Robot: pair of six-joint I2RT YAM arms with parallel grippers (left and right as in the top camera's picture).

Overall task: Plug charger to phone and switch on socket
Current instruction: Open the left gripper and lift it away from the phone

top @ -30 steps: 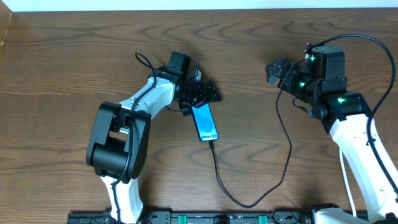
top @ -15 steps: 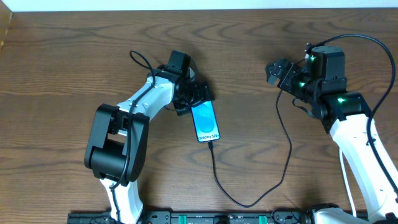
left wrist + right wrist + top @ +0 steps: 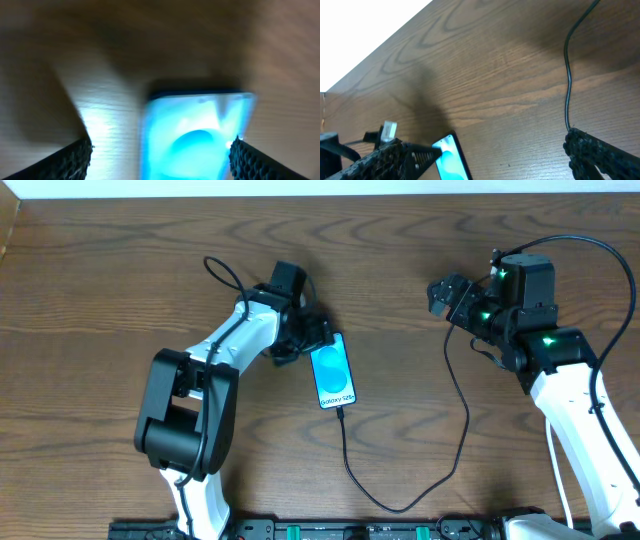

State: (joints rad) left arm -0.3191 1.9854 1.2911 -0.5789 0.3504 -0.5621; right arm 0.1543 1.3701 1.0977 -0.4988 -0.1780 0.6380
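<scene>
left claw (image 3: 316, 337) stands spread apart at the top end of the phone (image 3: 333, 376).

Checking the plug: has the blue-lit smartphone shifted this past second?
Yes: the blue-lit smartphone swung its top slightly right, towards the unmoved right arm.

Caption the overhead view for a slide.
Open left gripper at top of the lit phone; charger cable joins its lower end.

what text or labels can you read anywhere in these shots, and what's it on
"Galaxy S25": dark text low on the screen of the phone, overhead view; it is small, so this reading is likely, not certain.
Left wrist view: the screen is too blurred to read.
Right wrist view: no readable text.
</scene>
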